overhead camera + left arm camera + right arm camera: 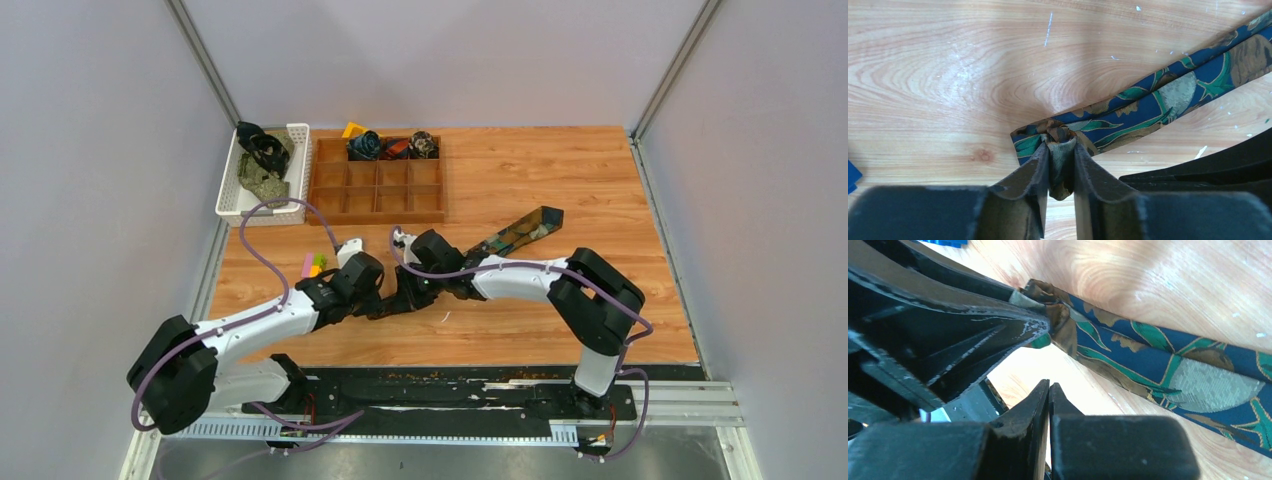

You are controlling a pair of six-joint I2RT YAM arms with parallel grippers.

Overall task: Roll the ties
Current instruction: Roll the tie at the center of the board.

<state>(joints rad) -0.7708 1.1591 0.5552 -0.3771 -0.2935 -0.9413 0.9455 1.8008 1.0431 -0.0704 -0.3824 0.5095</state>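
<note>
A navy tie (520, 232) with green and brown leaf print lies slanted across the wooden table, its wide end at the far right. Its narrow end is bunched into a small fold (1062, 167), and my left gripper (1062, 146) is opening around that fold. In the top view the left gripper (392, 301) is at the tie's near-left end. My right gripper (1049, 385) is shut with nothing between its fingers, just beside the left fingers (973, 330) and close to the tie (1168, 365). The right gripper (420, 290) crowds against the left one.
A wooden compartment tray (378, 200) at the back holds rolled ties (365, 145) in its far row. A white basket (228, 190) to its left holds more ties (265, 160). Small coloured blocks (313, 265) lie near the left arm, and a blue block (852, 176) lies at the left.
</note>
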